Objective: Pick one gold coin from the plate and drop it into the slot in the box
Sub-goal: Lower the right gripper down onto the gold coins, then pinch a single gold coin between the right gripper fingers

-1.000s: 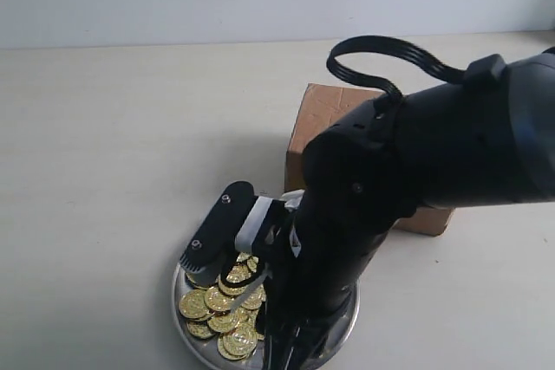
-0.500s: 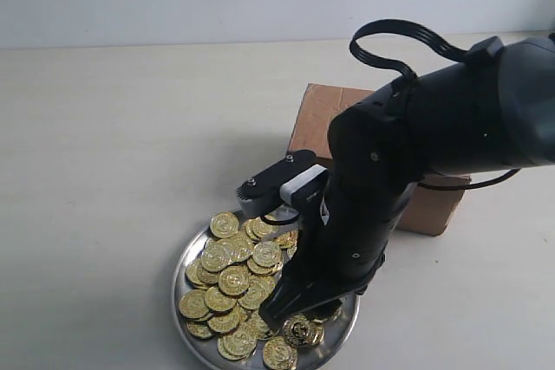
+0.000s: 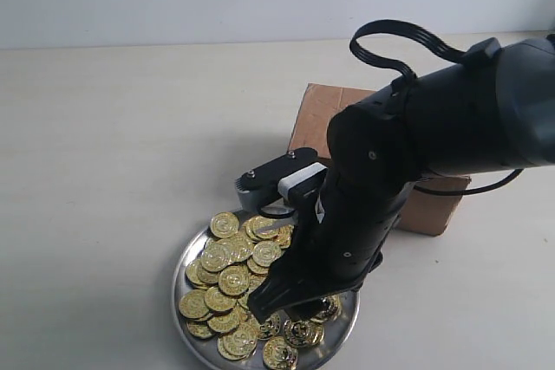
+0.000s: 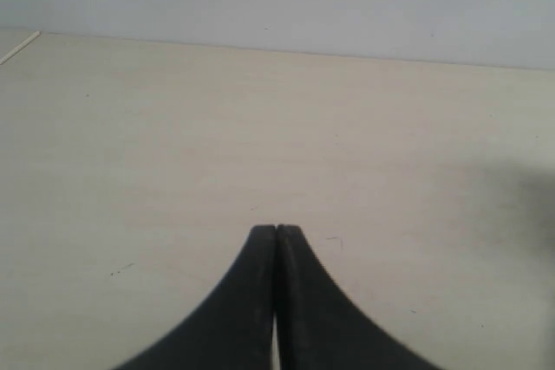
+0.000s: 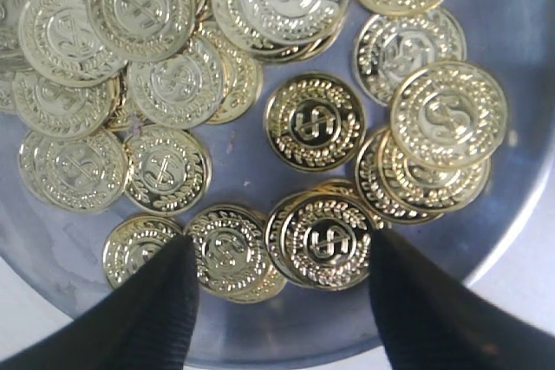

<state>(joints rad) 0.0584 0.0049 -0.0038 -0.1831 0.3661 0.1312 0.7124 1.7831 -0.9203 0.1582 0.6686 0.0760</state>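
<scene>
Right gripper [image 5: 282,244] has its jaws spread wide with nothing in them, the two black fingers [image 5: 147,309] coming down either side of a little cluster of gold coins [image 5: 325,240] lying flat on the plate [image 5: 295,340]. A couple of overlapping coins sit right in the gap between the tips. Can't tell whether the tips are actually touching metal or just above it.

Left gripper [image 4: 276,233] is clenched, both fingers pressed flat together with nothing between them, hanging over bare beige table [image 4: 260,110].

In the exterior view, the shiny round plate [image 3: 185,328] is at the near edge of the table [image 3: 104,127]. Most of the coins [image 3: 230,279] are heaped on its left half, with a few loose ones on the near side. The big black right arm [image 3: 434,136] leans down over the plate's right half and hides that part of it. Its gripper [image 3: 269,299] is low among the coins.

The brown cardboard box [image 3: 319,114] sits just behind the plate. The arm covers most of its top, so the slot is out of sight.
</scene>
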